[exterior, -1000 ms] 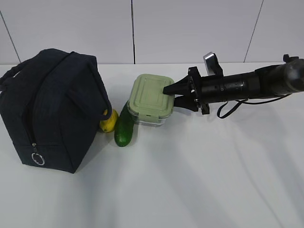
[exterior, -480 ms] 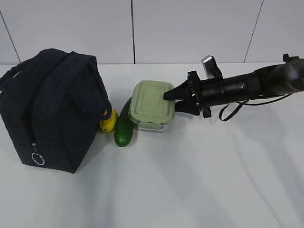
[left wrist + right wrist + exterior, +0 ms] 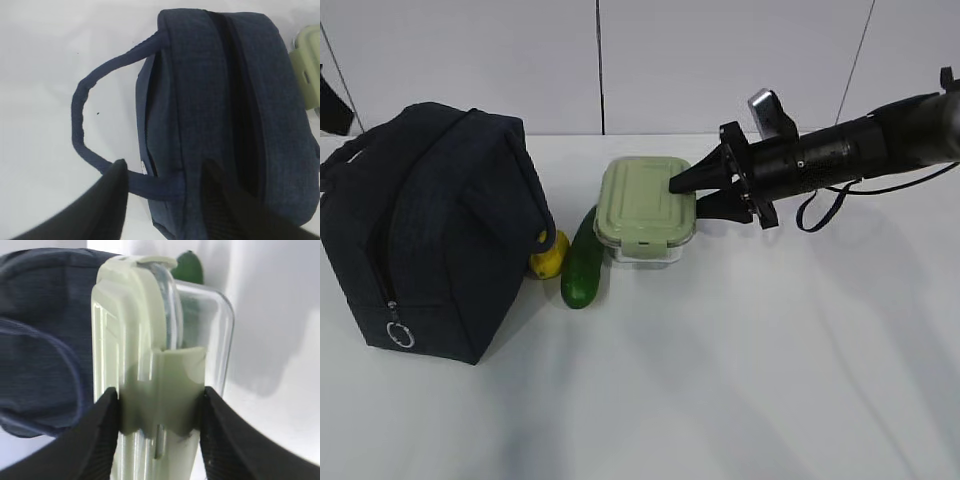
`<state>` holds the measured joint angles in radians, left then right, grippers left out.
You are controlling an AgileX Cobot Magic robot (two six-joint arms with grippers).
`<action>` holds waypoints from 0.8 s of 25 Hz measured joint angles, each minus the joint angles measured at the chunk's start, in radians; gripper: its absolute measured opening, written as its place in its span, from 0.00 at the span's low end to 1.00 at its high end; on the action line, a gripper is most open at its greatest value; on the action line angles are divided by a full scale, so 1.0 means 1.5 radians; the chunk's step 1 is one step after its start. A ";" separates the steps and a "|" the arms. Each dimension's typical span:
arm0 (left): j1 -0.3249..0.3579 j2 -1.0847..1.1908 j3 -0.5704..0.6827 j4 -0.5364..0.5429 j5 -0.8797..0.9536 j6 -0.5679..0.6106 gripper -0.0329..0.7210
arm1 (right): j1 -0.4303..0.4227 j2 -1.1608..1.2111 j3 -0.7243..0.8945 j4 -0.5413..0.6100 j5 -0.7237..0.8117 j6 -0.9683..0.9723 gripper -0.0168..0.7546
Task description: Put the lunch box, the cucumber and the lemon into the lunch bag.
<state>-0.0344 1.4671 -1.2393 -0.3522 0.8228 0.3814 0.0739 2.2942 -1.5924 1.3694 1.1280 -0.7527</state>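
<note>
right arm coming in from the upper right of the exterior view, stretched out nearly level, right gripper clamped on the box end, left gripper low in its wrist view, fingers apart

Two dark fingers clamp the near end of the lunch box, one on its pale green lid, the other on the clear base. Behind it lie the navy bag, a cucumber tip and the white desk.
</note>
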 joint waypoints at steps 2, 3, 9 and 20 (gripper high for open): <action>-0.012 0.028 -0.017 0.000 0.021 0.000 0.61 | 0.000 -0.014 0.000 -0.003 0.006 0.015 0.48; -0.015 0.044 -0.024 0.000 0.029 0.000 0.62 | 0.000 -0.017 0.000 -0.006 0.009 0.022 0.48; -0.020 0.111 -0.034 0.000 0.042 0.001 0.64 | -0.001 -0.060 0.000 -0.013 0.010 0.063 0.48; -0.020 0.160 -0.045 -0.142 0.026 0.036 0.28 | -0.001 -0.085 0.000 -0.015 0.017 0.110 0.48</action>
<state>-0.0649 1.7079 -1.3064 -0.5652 0.8617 0.4347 0.0725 2.1667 -1.5924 1.3475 1.1529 -0.5873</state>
